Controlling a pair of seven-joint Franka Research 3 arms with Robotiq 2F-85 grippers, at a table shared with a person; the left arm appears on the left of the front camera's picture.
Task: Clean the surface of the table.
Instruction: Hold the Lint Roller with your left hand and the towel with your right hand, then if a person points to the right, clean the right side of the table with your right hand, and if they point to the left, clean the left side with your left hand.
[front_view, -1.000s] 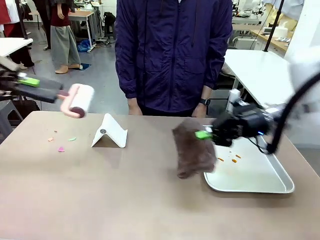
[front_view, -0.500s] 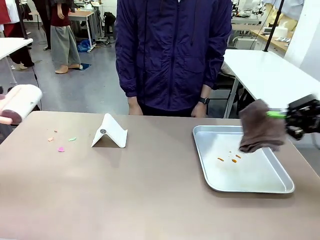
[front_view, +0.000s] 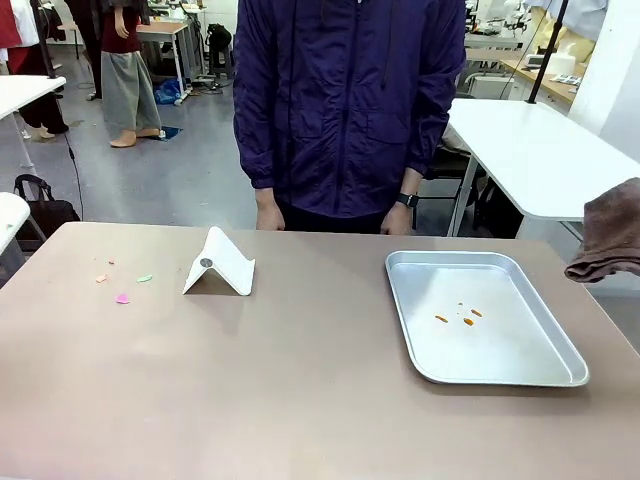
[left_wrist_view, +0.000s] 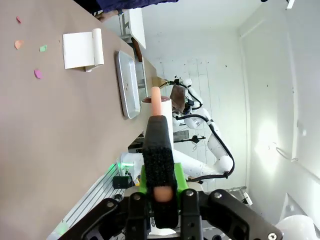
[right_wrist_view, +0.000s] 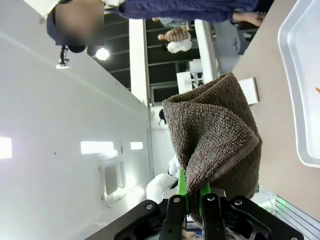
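The taupe-brown table (front_view: 300, 380) carries small pink, green and orange scraps (front_view: 122, 297) near its far left. In the left wrist view my left gripper (left_wrist_view: 160, 196) is shut on the pink handle of a lint roller (left_wrist_view: 160, 112) with a white roll, held off the table's (left_wrist_view: 55, 130) left side. My right gripper (right_wrist_view: 190, 196) is shut on a folded brown cloth (right_wrist_view: 215, 130). From the front, that cloth (front_view: 612, 238) hangs at the right edge, above and beyond the table's right end.
A silver tray (front_view: 480, 320) with a few orange specks lies at the right. A white folded stand (front_view: 218, 264) sits left of centre. A person in a dark purple jacket (front_view: 345, 110) stands at the far edge, hands (front_view: 268, 212) down.
Both arms have drawn outward from over the table. The left carried the lint roller off past the left edge; the right carried the cloth from beside the tray to the right edge.
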